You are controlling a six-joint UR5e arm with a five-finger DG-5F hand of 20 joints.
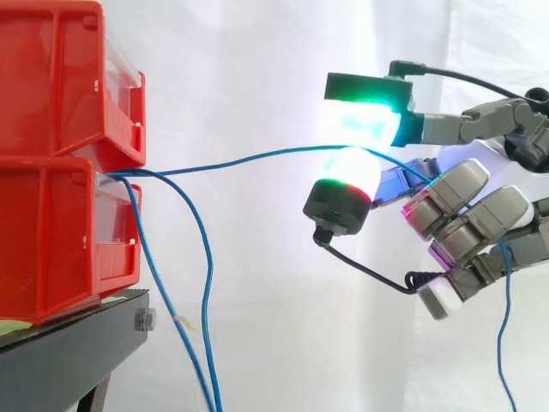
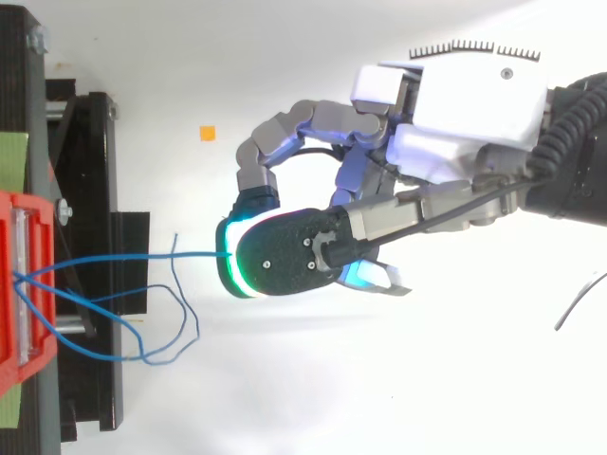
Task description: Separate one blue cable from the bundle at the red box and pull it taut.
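Two red bins are stacked on the black stand at the left. From the lower bin's front come several blue cables. One blue cable runs nearly level to the right, in a slight arc, into my hand. My hand is right of the bins, and two glowing fingertips pinch this cable between them. The cable's free end hangs down behind the hand. The other cables droop from the bin toward the floor. From above, the held cable runs straight from the bin to the pads.
The white curtain stands behind everything. Below the held cable, loose blue loops lie beside the stand. A small orange mark sits on the white floor left of the hand.
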